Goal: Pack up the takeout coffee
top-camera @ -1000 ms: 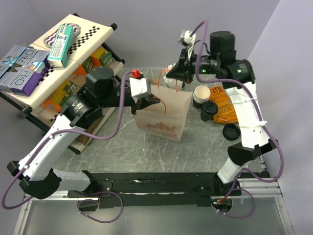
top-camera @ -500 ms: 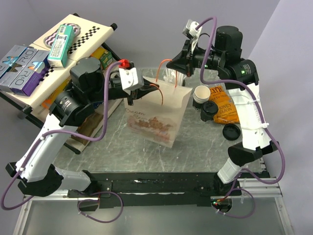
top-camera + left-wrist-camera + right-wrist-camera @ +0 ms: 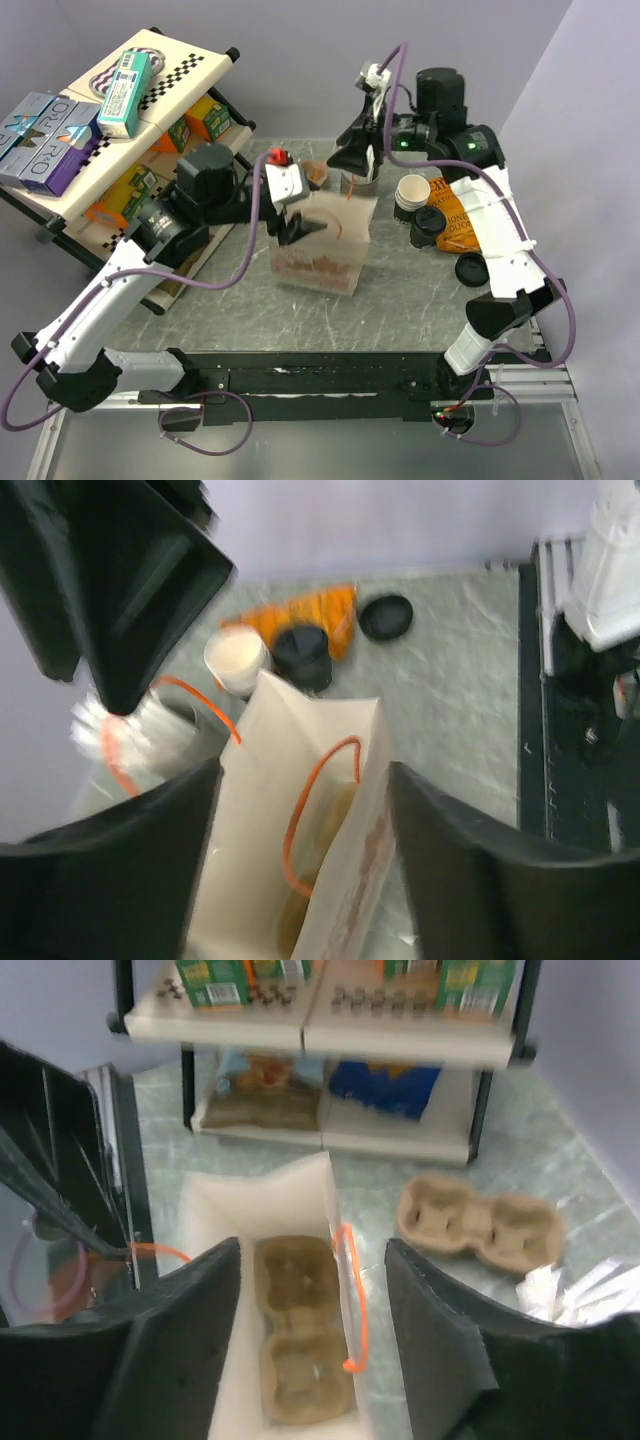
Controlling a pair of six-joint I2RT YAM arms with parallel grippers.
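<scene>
The takeout coffee (image 3: 427, 226), a dark cup with a black top, stands on the table right of the white paper bag (image 3: 320, 255); the left wrist view shows the coffee (image 3: 302, 656) beyond the bag (image 3: 300, 810). My left gripper (image 3: 303, 227) hangs open over the bag's left side, its fingers (image 3: 110, 870) either side of the bag's mouth. Above the bag's far edge my right gripper (image 3: 352, 160) is open too and looks down into the bag (image 3: 290, 1210). A brown cup carrier (image 3: 300, 1340) lies on the bag's floor. Neither gripper holds anything.
A stack of white cups (image 3: 410, 192), an orange snack bag (image 3: 458, 215) and a loose black lid (image 3: 471, 268) sit around the coffee. A second carrier (image 3: 315, 175) lies behind the bag. The stocked shelf (image 3: 90, 110) stands at the left.
Both grippers were shut on the bag's orange handles and lifted it. The bag now stands on the table and both sets of jaws have opened.
</scene>
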